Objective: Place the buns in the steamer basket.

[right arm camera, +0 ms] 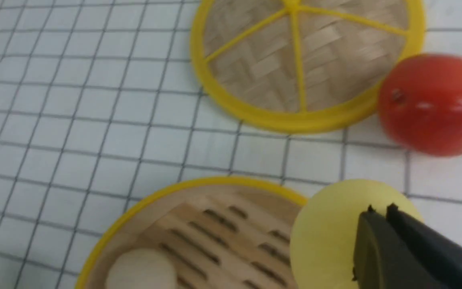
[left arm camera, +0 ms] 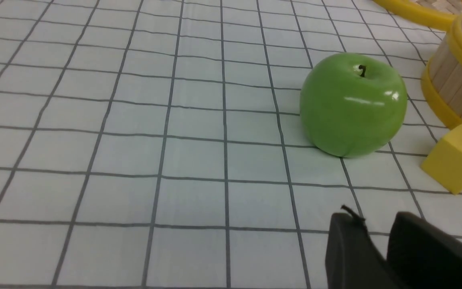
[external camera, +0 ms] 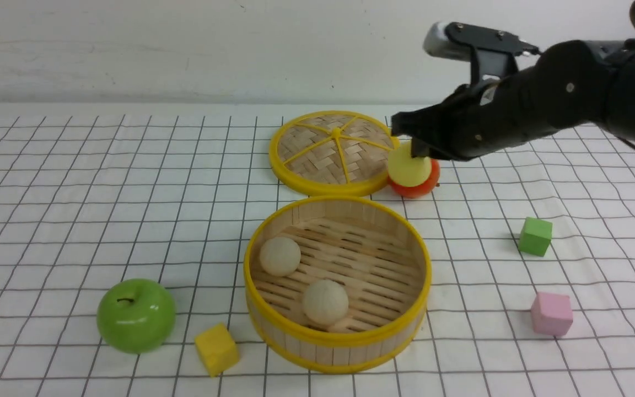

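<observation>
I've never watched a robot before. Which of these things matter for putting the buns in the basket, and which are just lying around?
Part of the job:
- pale yellow bun
- two cream buns
- steamer basket

Just lying about:
- woven lid
- green apple
- red fruit
- yellow, green, pink cubes

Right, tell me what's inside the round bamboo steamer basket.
Two cream-beige matte balls on the slatted floor; the spots directly beneath them are covered.

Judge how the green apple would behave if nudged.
The green apple looks apt to roll, being rounded, though its slightly squat shape may slow it. Its glossy skin suggests it could slip. Toward the yellow cube, it would probably bump that before going far.
</observation>
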`<control>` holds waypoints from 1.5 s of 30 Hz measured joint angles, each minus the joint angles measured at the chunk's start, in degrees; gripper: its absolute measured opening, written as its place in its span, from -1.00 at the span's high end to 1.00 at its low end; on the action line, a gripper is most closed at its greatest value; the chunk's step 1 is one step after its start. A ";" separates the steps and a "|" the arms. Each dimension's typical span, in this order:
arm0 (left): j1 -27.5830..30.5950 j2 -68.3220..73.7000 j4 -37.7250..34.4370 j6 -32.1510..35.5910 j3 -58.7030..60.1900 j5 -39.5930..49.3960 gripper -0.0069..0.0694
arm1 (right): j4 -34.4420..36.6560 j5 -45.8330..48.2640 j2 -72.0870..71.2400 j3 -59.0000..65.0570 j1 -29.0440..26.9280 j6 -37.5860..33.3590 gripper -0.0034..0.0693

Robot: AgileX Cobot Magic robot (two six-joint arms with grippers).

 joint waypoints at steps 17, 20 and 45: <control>0.00 0.00 0.00 0.00 0.00 0.00 0.39 | 2.09 -3.28 11.53 0.00 5.96 -0.80 0.38; 0.00 0.00 0.00 0.00 0.00 0.00 0.39 | 2.15 -0.57 8.77 0.00 5.96 -0.80 0.04; 0.00 0.00 0.00 0.00 0.00 0.00 0.34 | -8.00 45.80 -40.47 5.18 5.96 -0.80 0.96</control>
